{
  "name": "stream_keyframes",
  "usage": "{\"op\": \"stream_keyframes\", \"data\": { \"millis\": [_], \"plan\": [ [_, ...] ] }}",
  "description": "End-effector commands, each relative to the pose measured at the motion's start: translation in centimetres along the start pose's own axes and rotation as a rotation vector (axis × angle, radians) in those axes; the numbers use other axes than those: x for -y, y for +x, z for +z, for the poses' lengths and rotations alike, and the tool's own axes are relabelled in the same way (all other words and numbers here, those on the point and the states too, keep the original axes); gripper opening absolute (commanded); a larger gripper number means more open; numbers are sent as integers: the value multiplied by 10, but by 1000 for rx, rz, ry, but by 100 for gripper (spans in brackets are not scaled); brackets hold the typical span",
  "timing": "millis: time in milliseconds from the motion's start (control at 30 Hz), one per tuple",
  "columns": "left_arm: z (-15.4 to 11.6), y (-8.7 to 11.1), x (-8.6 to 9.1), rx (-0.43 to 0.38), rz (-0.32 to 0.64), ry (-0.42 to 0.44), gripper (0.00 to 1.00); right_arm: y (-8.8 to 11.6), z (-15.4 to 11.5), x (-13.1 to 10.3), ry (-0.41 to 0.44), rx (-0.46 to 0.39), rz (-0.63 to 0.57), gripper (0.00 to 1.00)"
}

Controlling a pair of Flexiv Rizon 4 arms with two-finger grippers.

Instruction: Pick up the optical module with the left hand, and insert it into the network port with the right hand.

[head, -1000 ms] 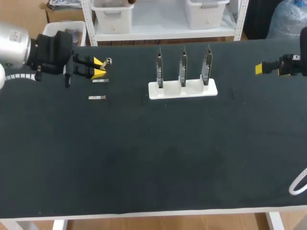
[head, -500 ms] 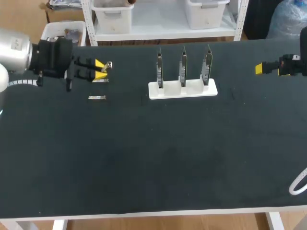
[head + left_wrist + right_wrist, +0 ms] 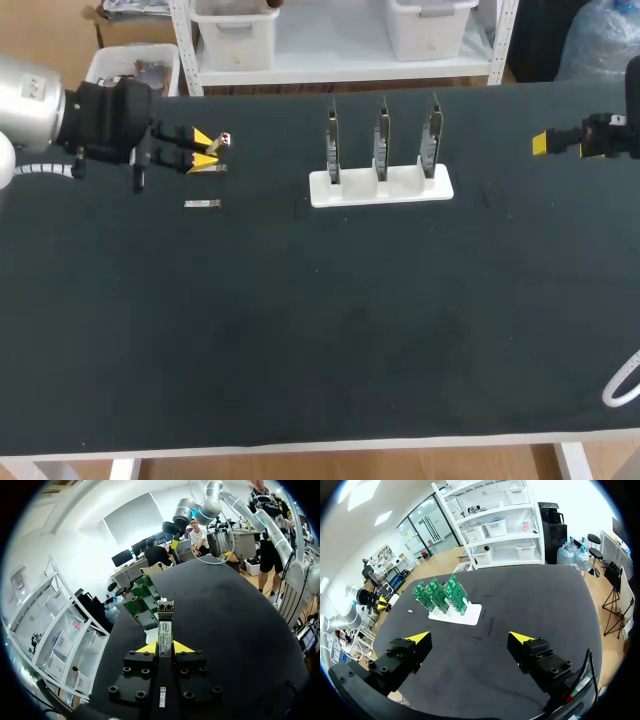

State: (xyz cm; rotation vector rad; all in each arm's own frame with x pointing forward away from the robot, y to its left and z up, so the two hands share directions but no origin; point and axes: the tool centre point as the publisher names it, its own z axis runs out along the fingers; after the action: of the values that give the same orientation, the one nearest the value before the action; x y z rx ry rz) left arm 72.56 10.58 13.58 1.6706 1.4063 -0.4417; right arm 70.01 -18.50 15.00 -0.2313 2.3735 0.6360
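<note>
My left gripper (image 3: 165, 649) is clamped on the optical module (image 3: 165, 630), with a yellow tip pressed to each long side. The module pokes out ahead of the tips, metal end forward. In the head view the left gripper (image 3: 207, 147) holds the optical module (image 3: 222, 139) above the table (image 3: 320, 330), near its back edge and toward its left end.

Just below my fingers a loose module (image 3: 208, 168) lies on the table. A second loose module (image 3: 202, 204) lies a little nearer the front edge, apart from the first. The wrist view shows one of them under the gripper.

Ahead of the held module the dark surface runs bare up to the white stand (image 3: 380, 187). Three green cards (image 3: 381, 140) stand upright in it, side by side with gaps between them. From my left wrist the green cards (image 3: 145, 605) sit ahead and slightly off to one side. The whole front half of the table is open.

My left arm (image 3: 100, 120) comes in from the left edge, its fingers pointing across toward the stand. My right arm (image 3: 610, 135) comes in from the right edge near the back. The right gripper (image 3: 540, 143) is well apart from the stand and points toward it. In its wrist view the right gripper (image 3: 470, 639) has its tips spread wide with only bare table between them, and the white stand (image 3: 465, 616) is ahead.
</note>
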Motion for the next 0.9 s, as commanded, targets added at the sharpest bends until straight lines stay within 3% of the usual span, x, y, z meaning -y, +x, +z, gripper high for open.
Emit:
{"op": "stream_keyframes", "data": {
  "millis": [33,200,500,767,833,900],
  "plan": [
    [0,1,0,2,1,-1,0,0,0,0,0,0,0,100],
    [0,1,0,2,1,-1,0,0,0,0,0,0,0,100],
    [6,-23,-26,24,-1,40,0,0,0,0,0,0,0,100],
    [14,-44,-38,143,18,15,0,0,0,0,0,0,0,100],
    [14,-48,-42,207,19,-30,0,0,0,0,0,0,0,100],
    [14,-52,-47,205,46,-51,0,0,0,0,0,0,0,100]
  ]
}}
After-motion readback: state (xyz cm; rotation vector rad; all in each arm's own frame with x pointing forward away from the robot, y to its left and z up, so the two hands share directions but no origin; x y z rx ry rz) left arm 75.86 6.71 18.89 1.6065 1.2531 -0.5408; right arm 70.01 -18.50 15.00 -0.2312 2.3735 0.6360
